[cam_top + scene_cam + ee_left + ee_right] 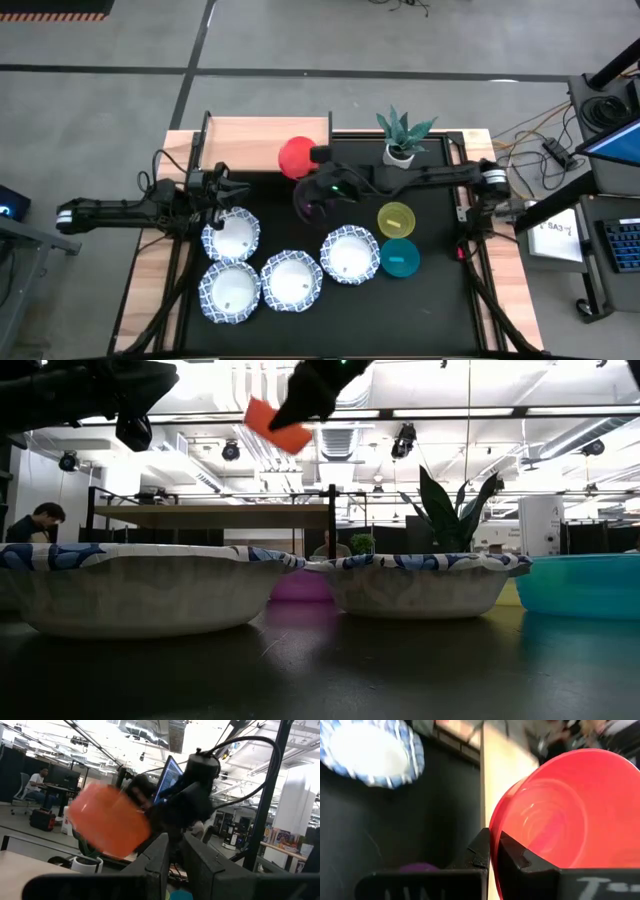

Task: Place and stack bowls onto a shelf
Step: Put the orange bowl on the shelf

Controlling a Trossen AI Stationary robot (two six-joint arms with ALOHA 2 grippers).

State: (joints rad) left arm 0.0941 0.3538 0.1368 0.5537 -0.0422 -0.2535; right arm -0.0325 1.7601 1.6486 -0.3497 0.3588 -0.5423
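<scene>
My right gripper [318,157] is shut on the red bowl [295,157], which hangs in the air over the right end of the light-wood shelf [255,140]. In the low view the red bowl [277,426] is high above the shelf board [225,515]. The purple bowl [315,200] sits on the mat under my right arm. The yellow bowl [396,218] and teal bowl [400,258] rest on the mat to the right. Several white blue-rimmed bowls [291,280] stand on the mat's near half. My left gripper [222,190] hovers shut above the far-left white bowl [231,235]. My right gripper [492,852] pinches the red bowl's rim [492,832], one finger inside the bowl and one outside. The fingers reach it from the table's right side. The bowl is lifted clear and tilted, its opening turned toward the wrist camera.
A small white pot with a green spiky plant [400,140] stands at the far edge, right of the shelf. The black mat [440,300] covers most of the table. A person sits at a desk [37,780] in the room behind.
</scene>
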